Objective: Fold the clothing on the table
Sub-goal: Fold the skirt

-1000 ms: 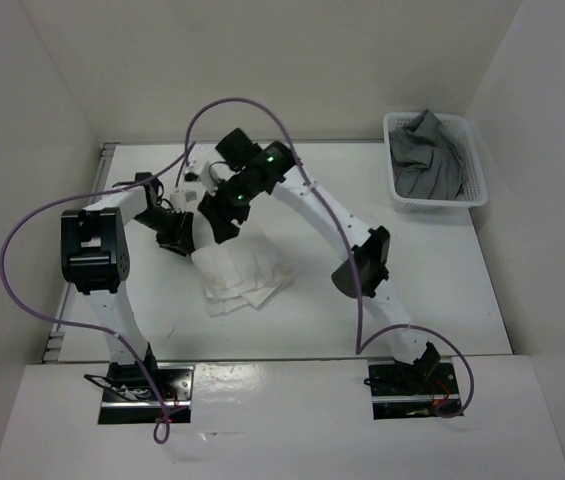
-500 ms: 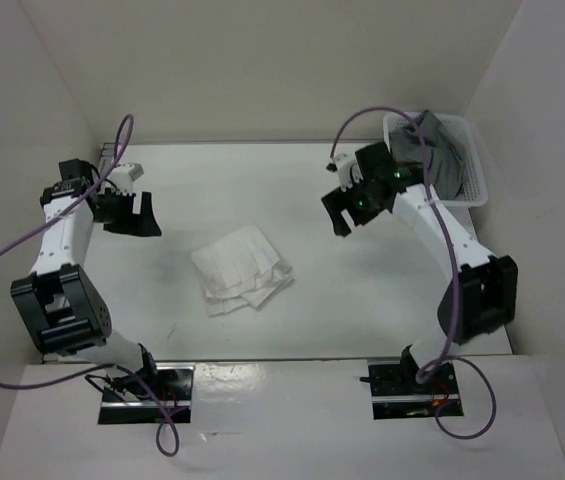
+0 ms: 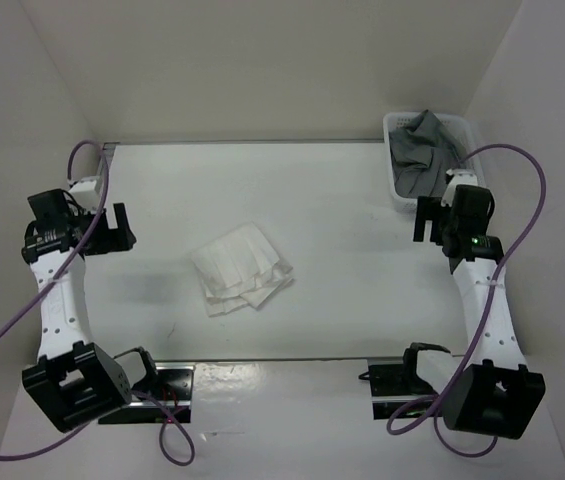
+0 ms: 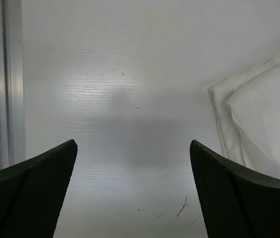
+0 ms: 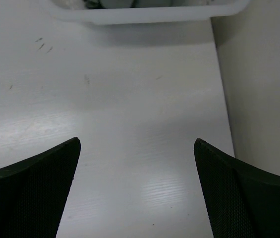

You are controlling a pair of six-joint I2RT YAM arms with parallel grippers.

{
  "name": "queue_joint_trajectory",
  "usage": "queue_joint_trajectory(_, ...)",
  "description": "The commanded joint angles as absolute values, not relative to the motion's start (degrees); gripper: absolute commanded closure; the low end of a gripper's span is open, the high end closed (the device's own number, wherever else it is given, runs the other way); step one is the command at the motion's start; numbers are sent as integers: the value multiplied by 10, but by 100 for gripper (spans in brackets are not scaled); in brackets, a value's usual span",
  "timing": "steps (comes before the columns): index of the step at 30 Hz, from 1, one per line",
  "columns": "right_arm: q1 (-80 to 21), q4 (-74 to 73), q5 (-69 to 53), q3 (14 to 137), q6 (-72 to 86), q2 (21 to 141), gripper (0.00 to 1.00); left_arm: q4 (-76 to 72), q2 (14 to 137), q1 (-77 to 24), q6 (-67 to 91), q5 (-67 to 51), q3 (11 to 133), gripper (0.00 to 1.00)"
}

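The clothing [image 3: 242, 270] lies as a small folded white pleated bundle near the middle of the table [image 3: 342, 200]. Its left edge shows at the right of the left wrist view as clothing [image 4: 263, 124]. My left gripper [image 3: 114, 231] hangs near the table's left edge, well left of the bundle. It stands open [image 4: 132, 144] over bare table. My right gripper [image 3: 424, 219] is far to the right, in front of the basket. That gripper [image 5: 137, 141] is also open and holds nothing.
A white mesh basket [image 3: 472, 190] with a grey garment [image 3: 427, 150] stands at the back right; its rim [image 5: 149, 14] is just ahead of the right fingers. A metal rail [image 4: 8, 84] runs along the left edge. White walls enclose the table.
Both arms have swung away from the clothing, the left to the left edge and the right toward the basket. Both jaws have opened wider. The folded bundle has stayed in place.
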State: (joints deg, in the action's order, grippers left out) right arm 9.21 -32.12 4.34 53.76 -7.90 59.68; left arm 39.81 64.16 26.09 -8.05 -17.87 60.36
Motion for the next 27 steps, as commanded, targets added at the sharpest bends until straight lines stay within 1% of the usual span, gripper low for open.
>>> queue_joint_trajectory(1,130,-260,91,523,-66,582,1,371,674,286,-61,-180,596,0)
queue_joint_trajectory(4,171,-260,86,523,-66,582,1,364,698,307,-66,-195,596,0)
queue_joint_trajectory(12,171,-260,91,516,-73,596,1,353,743,314,-77,-223,591,0)
queue_joint_trajectory(27,171,-260,81,521,-73,596,1,353,744,314,-77,-229,591,0)
